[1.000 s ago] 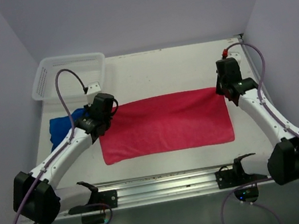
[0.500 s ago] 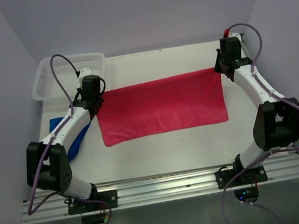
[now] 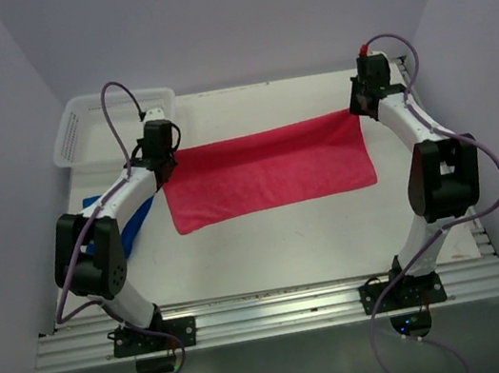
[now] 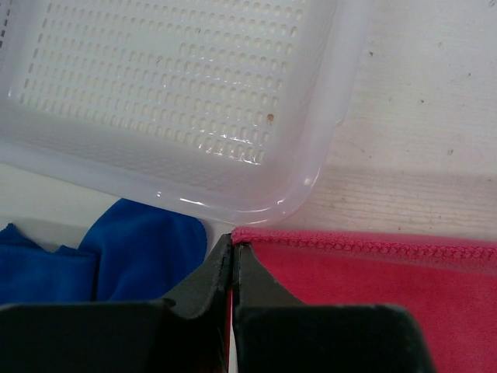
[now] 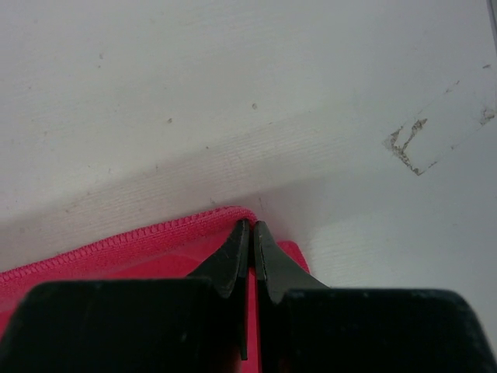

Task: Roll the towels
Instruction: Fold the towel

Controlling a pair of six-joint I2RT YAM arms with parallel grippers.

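A red towel [image 3: 266, 172] is spread across the middle of the table, its far edge held up off the table. My left gripper [image 3: 167, 157] is shut on its far left corner [image 4: 241, 233], pinching the hem. My right gripper [image 3: 359, 110] is shut on its far right corner [image 5: 247, 219]. The far edge of the towel is stretched between the two grippers. A blue towel [image 3: 122, 219] lies crumpled at the left, partly under my left arm; it also shows in the left wrist view [image 4: 116, 249].
A white perforated plastic basket [image 3: 89, 128] stands at the far left corner, its rim close to my left gripper [image 4: 311, 155]. The side walls stand close on the left and right. A metal rail [image 3: 270, 304] runs along the near edge.
Both grippers have moved away from the bases toward the back of the table, dragging the red towel's far edge with them. The towel has shifted farther back.
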